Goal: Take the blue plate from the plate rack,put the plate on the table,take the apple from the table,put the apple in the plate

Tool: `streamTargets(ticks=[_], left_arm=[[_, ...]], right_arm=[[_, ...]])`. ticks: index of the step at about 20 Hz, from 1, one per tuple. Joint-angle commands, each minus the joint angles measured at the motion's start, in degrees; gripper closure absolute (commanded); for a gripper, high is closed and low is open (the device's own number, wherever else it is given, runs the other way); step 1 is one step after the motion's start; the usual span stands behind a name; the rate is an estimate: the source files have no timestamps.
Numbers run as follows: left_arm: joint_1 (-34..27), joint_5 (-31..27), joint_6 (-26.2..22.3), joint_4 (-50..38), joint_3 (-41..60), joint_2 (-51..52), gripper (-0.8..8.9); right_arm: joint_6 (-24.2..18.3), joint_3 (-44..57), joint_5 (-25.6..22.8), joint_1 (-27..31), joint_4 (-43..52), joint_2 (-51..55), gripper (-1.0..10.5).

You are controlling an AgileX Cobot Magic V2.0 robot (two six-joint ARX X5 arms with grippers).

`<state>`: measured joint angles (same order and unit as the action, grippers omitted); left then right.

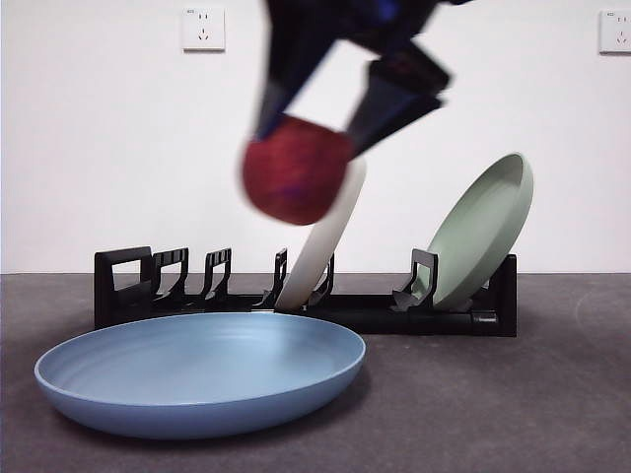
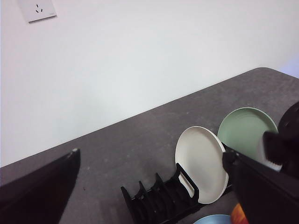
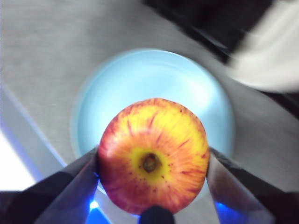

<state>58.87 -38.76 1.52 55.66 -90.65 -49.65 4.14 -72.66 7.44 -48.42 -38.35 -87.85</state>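
Observation:
My right gripper (image 1: 325, 123) is shut on the apple (image 1: 296, 169), red with a yellow patch around its stem (image 3: 154, 140), and holds it in the air. The blue plate (image 1: 202, 374) lies flat on the table (image 1: 552, 394) in front of the plate rack (image 1: 296, 307). In the right wrist view the blue plate (image 3: 149, 77) is right under the apple, well below it. My left gripper (image 2: 150, 156) is open and empty, high above the rack (image 2: 159, 200).
A cream-white plate (image 1: 325, 236) and a pale green plate (image 1: 483, 232) lean in the rack's slots; both also show in the left wrist view (image 2: 201, 163) (image 2: 245, 130). A white wall with sockets (image 1: 203, 29) stands behind the table.

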Motion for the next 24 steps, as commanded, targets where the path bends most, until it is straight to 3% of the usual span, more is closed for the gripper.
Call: streamTargets(ticks=[1, 6, 8, 15, 17, 18, 20, 24], left_arm=[[-0.11, 0.02, 0.44, -0.57, 0.26, 0.17, 2.6], [-0.11, 0.0, 1.51, -0.46, 0.24, 0.17, 2.6], [-0.11, 0.0, 1.53, -0.46, 0.26, 0.17, 2.6], [-0.11, -0.02, 1.53, 0.87, 0.24, 0.17, 2.6], [-0.11, -0.02, 1.55, 1.49, 0.24, 0.17, 2.6], [-0.11, -0.04, 1.55, 1.7, 0.26, 0.17, 2.6], [-0.11, -0.04, 1.55, 2.03, 0.26, 0.17, 2.6], [-0.11, -0.04, 1.7, 2.56, 0.26, 0.17, 2.6]], right_arm=[[0.83, -2.16, -0.2, -2.23, 1.22, -4.81, 9.6], [-0.55, -9.84, -2.38, -4.52, 1.4, -16.22, 9.6], [-1.38, -11.85, -5.57, -5.01, 1.03, -19.71, 9.6], [-2.58, -12.04, -6.99, -4.9, -1.81, -23.82, 9.5], [-2.54, -12.04, -7.58, -4.92, -2.12, -23.82, 8.0], [-2.45, -12.04, -7.58, -4.92, -2.27, -23.82, 6.3], [-2.08, -12.04, -7.8, -4.92, -2.47, -23.82, 4.1], [-0.5, -12.07, -7.78, -5.29, -2.19, -23.76, 3.8]])
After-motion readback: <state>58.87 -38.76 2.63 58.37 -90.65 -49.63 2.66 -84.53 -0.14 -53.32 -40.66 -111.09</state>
